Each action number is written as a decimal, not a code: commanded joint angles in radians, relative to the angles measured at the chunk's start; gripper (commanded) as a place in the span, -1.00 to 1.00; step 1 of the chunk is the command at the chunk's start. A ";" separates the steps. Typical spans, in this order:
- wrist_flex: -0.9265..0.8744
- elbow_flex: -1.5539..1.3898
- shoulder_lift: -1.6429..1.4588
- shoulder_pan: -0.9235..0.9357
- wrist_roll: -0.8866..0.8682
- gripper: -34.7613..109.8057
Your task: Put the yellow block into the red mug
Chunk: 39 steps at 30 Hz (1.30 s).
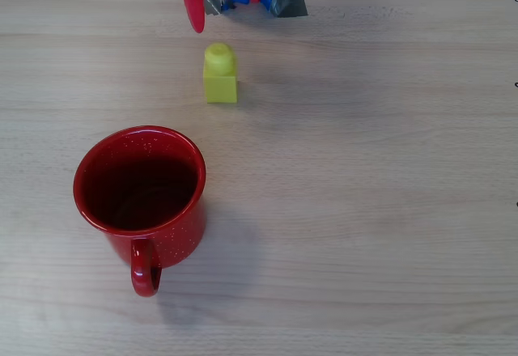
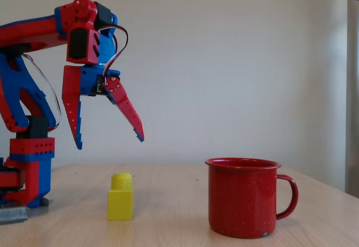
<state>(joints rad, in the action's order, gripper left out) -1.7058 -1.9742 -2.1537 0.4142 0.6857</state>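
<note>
We read no writing on the glossy red speckled enamel mug point(image 2: 243, 197) or the small yellow studded plastic brick point(image 2: 120, 197), which stood apart on the pale wood-grain table point(image 1: 388, 170). Above the brick, our red-and-blue gripper point(image 2: 110, 140) hung spread before a plain white wall point(image 2: 235, 62).

1. In the fixed view our arm point(image 2: 33, 33) reaches out level from its base point(image 2: 31, 168) at the left, well above the table point(image 2: 179, 224).
2. Our wrist bends down, so the gripper point(image 2: 109, 143) points at the table.
3. Our jaws are spread wide: one finger point(image 2: 72, 112) hangs nearly straight down, the other slants out to the right.
4. Both fingertips hang clear above the table, touching nothing.
5. In the overhead view one red finger point(image 1: 191, 0) juts in from the top edge.
</note>
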 commanded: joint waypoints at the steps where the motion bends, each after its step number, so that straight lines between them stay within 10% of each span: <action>1: -0.025 0.014 -0.034 0.025 0.092 0.09; 39: 0.532 -0.314 0.138 -0.078 0.580 0.04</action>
<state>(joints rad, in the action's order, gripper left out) -1.1796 -2.2933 -1.9988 0.3160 1.2425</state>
